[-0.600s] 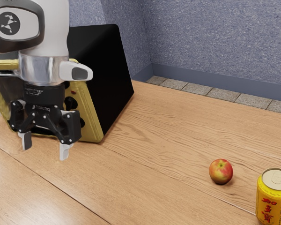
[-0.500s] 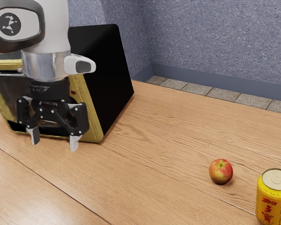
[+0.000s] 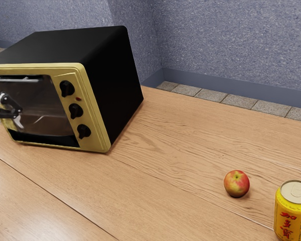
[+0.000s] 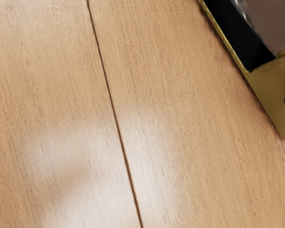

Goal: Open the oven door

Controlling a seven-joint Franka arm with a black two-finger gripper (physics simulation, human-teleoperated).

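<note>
With its fingers parted wide, the black two-finger gripper (image 3: 5, 137) holds nothing before the closed dark-glass oven door (image 3: 45, 103) near the wooden table (image 3: 165, 165)'s far edge, all the opening left to do

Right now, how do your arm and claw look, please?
What I see of my claw is black and angular, with jointed links, small pale spots at the pivots and a light grey tip. I see no cable on it. The arm's colour I cannot tell from here.

From here I count one oven (image 3: 98, 75) at ten o'clock, three knobs (image 3: 76, 110) on it. Toward four, one apple (image 3: 237, 183), one can (image 3: 293, 213).
</note>
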